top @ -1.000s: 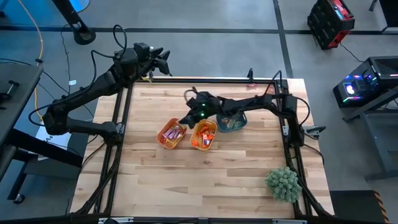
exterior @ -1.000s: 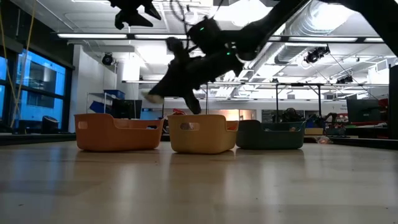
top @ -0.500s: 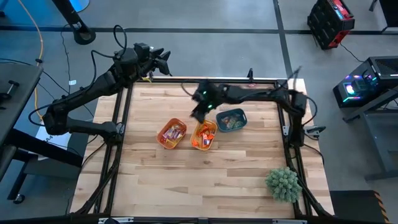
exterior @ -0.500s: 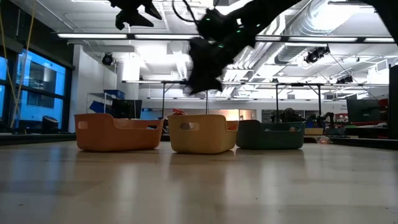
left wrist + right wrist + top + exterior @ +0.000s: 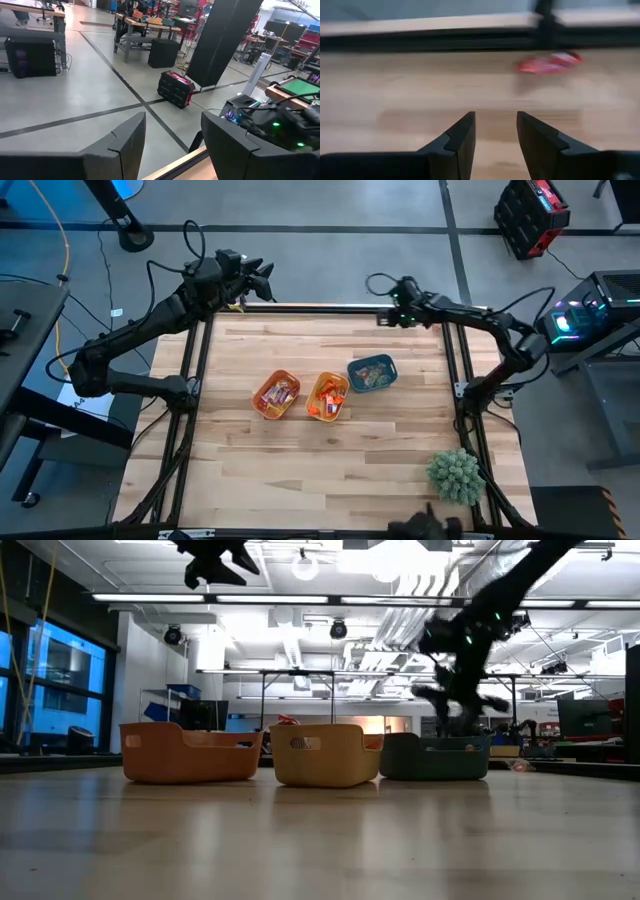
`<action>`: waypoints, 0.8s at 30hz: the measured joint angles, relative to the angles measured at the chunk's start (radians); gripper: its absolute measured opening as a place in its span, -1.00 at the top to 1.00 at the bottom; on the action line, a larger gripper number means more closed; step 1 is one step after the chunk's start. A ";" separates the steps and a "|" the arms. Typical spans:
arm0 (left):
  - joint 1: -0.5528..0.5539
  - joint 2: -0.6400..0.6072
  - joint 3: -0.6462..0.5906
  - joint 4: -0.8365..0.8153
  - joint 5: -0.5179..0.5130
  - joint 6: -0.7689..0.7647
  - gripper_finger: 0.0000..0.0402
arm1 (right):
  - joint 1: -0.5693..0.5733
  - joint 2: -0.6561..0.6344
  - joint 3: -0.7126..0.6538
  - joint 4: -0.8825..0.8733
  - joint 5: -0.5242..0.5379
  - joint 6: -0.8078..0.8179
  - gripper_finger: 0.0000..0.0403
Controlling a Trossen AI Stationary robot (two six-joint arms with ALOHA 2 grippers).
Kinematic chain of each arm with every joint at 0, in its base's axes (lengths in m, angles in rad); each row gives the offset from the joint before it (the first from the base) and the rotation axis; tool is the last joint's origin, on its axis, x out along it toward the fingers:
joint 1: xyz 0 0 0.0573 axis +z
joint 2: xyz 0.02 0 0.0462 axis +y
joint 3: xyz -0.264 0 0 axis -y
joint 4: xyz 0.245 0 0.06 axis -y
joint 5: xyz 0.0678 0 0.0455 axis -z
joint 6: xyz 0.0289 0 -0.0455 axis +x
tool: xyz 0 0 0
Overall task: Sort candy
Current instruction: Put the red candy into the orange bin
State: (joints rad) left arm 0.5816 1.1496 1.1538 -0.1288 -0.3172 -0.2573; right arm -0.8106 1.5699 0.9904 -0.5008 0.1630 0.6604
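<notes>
Three small bins stand in a row mid-table: an orange bin (image 5: 276,395), a yellow-orange bin (image 5: 328,397) and a blue bin (image 5: 372,373), each holding several wrapped candies. A single red candy (image 5: 547,64) lies on the wood ahead of my right gripper (image 5: 495,130), which is open and empty. That gripper (image 5: 383,317) hangs near the table's far edge, beyond the blue bin. My left gripper (image 5: 258,280) waits open above the far left corner, and its wrist view shows a gap between the fingers (image 5: 172,145).
A green spiky plant (image 5: 455,475) stands at the near right corner. A black frame rail (image 5: 330,307) runs along the far edge beside my right gripper. Bare wood (image 5: 300,470) lies between the bins and the near edge.
My right gripper has moved down from over the yellow-orange bin and swung toward the table's far edge and to the right, past the blue bin. The bins have stayed in place.
</notes>
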 joint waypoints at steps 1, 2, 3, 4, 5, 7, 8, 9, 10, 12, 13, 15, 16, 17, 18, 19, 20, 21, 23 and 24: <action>0.000 0.000 0.000 -0.002 0.000 0.000 0.07 | -0.027 0.009 -0.028 0.021 -0.003 0.030 0.32; 0.000 0.000 0.000 -0.006 0.000 0.000 0.07 | -0.049 0.020 -0.048 0.053 -0.008 0.058 0.32; 0.001 0.000 0.000 -0.008 0.000 0.000 0.07 | -0.067 0.030 -0.062 0.087 -0.010 0.084 0.32; 0.001 0.000 0.000 -0.008 0.000 0.000 0.07 | -0.083 0.041 -0.075 0.121 -0.009 0.114 0.32; 0.001 0.000 0.000 -0.009 0.000 0.000 0.07 | -0.093 0.053 -0.083 0.150 -0.002 0.150 0.32; 0.001 0.000 0.000 -0.009 0.000 0.000 0.07 | -0.112 0.084 -0.090 0.179 0.020 0.219 0.32; 0.001 0.000 0.000 -0.009 0.000 0.000 0.07 | -0.120 0.099 -0.089 0.180 0.035 0.252 0.32; 0.001 0.000 0.000 -0.009 0.000 0.000 0.07 | -0.128 0.114 -0.087 0.189 0.051 0.281 0.32; 0.001 0.000 0.000 -0.009 0.000 0.000 0.07 | -0.136 0.127 -0.084 0.207 0.058 0.309 0.32; 0.001 0.000 0.000 -0.010 0.000 0.006 0.07 | -0.148 0.149 -0.083 0.260 0.065 0.360 0.32; 0.001 0.000 0.000 -0.010 0.000 0.010 0.07 | -0.153 0.160 -0.082 0.283 0.065 0.381 0.32; 0.001 0.000 0.000 -0.010 0.000 0.014 0.07 | -0.159 0.180 -0.082 0.309 0.070 0.415 0.32; 0.001 0.000 0.000 -0.010 0.000 0.014 0.07 | -0.161 0.191 -0.082 0.312 0.071 0.423 0.32; 0.001 0.000 0.000 -0.011 0.000 0.014 0.07 | -0.166 0.203 -0.081 0.311 0.061 0.434 0.32; 0.001 0.000 0.000 -0.014 0.000 0.016 0.07 | -0.170 0.215 -0.079 0.307 0.045 0.439 0.32; 0.001 0.000 0.000 -0.018 0.000 0.016 0.07 | -0.172 0.222 -0.076 0.303 0.030 0.435 0.32; 0.001 0.000 0.000 -0.022 0.000 0.016 0.07 | -0.171 0.225 -0.071 0.298 0.023 0.421 0.32; 0.001 0.000 0.000 -0.028 0.000 0.016 0.07 | -0.165 0.226 -0.066 0.290 0.024 0.420 0.32; 0.001 0.000 0.000 -0.038 0.000 0.023 0.07 | -0.158 0.228 -0.066 0.281 0.059 0.425 0.32; 0.001 0.000 0.000 -0.042 0.000 0.028 0.07 | -0.156 0.228 -0.067 0.277 0.071 0.436 0.32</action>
State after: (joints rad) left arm 0.5823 1.1496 1.1538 -0.1703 -0.3169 -0.2293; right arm -0.9669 1.7981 0.9238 -0.2234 0.2341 1.0963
